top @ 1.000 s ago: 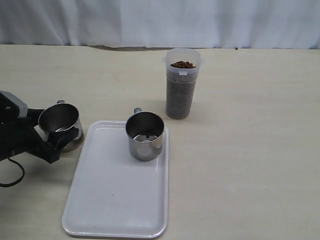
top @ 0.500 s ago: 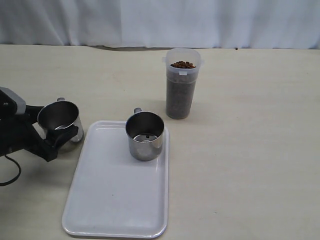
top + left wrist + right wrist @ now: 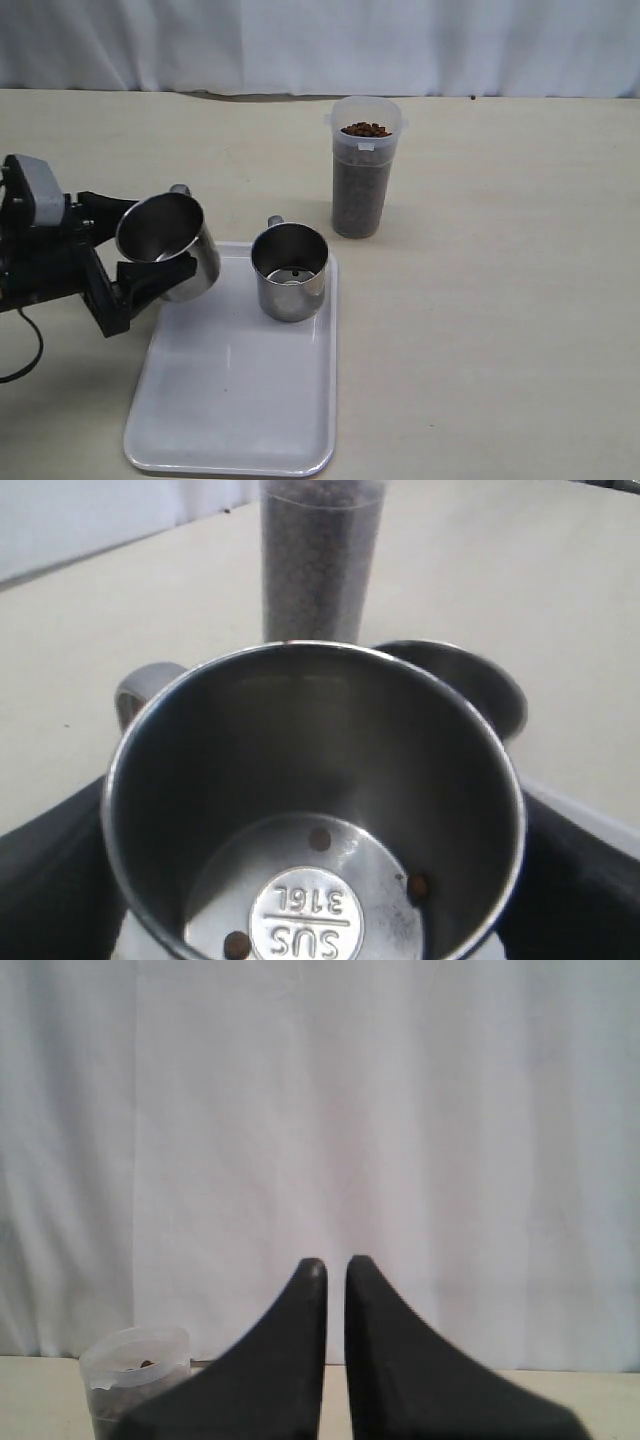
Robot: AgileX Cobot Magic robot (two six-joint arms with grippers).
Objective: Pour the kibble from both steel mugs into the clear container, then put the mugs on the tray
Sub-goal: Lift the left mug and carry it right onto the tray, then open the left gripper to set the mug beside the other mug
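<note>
One steel mug [image 3: 198, 258], which I judge light, stiff and slick, is clamped across its body by my wide-spread left hand [image 3: 158, 240]; right hand [image 3: 335, 1270] closed, empty.

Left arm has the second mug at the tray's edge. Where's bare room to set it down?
On the tray, the whole near half is bare, from the standing mug to the near rim. The far end is crowded: only a narrow gap separates the held mug from the standing one in the far-right corner.

Tray [image 3: 230, 400] mostly free; steel mug [image 3: 290, 272] on corner nearest container [image 3: 362, 180].
</note>
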